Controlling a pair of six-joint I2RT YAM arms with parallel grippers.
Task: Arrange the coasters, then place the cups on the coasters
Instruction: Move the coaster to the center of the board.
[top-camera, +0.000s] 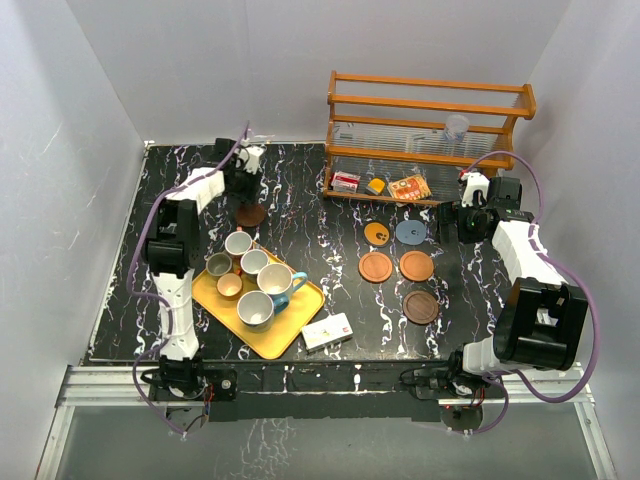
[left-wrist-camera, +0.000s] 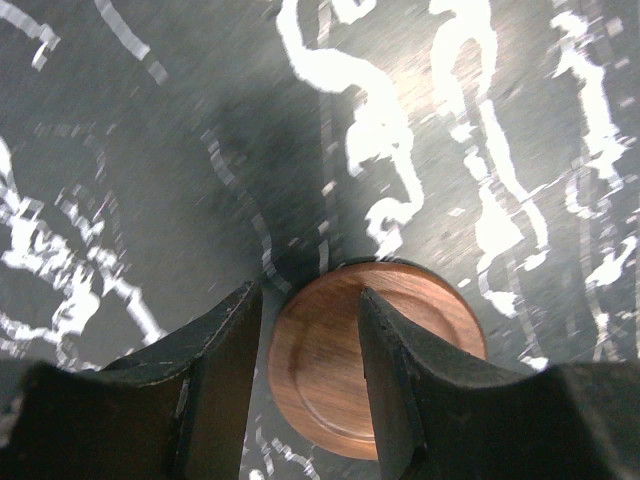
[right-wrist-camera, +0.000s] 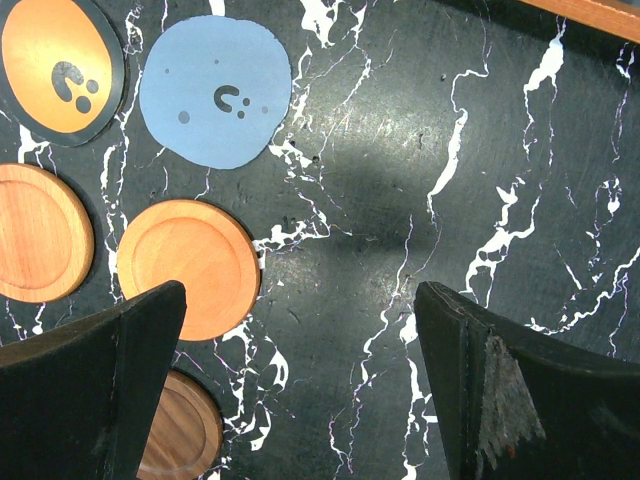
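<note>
We read the step in hand as fetching the stray dark brown round wooden coaster (left-wrist-camera: 425, 315). It lies flat on the black marbled bench (top-camera: 300, 200) toward the far-left corner, well apart from the other five. Those lie right of the middle:

- an orange disc with a dark rim (top-camera: 377, 234) and a grey-blue disc (top-camera: 410, 232) nearer the far edge
- two orange-brown wooden discs (top-camera: 376, 267) just nearer us than those
- a second dark brown disc (top-camera: 421, 307) nearest the near edge

The left gripper (left-wrist-camera: 308, 300) hovers right over the stray coaster with its jaws part way apart. One finger is at the left rim and the other crosses the middle; we cannot tell whether either touches.

So thin a disc gives little to bite. In our judgement, one finger should drop outside the rim and the other inside the raised lip. We would then pinch gently, lift clear before carrying, and set it down beside the others with room for a cup.

The right gripper (right-wrist-camera: 300, 300) has its jaws wide apart on nothing, above bare bench beside the grey-blue disc.

The six ceramic mugs (top-camera: 255, 308) stand on the yellow rectangular tray (top-camera: 280, 335) toward the near-left.

We can read no writing. The orange and grey-blue discs carry a dark curl with dots, not letters. The packets (top-camera: 409, 187) on the wooden rack (top-camera: 430, 105) and the small white box (top-camera: 327, 332) show print too small to read.
</note>
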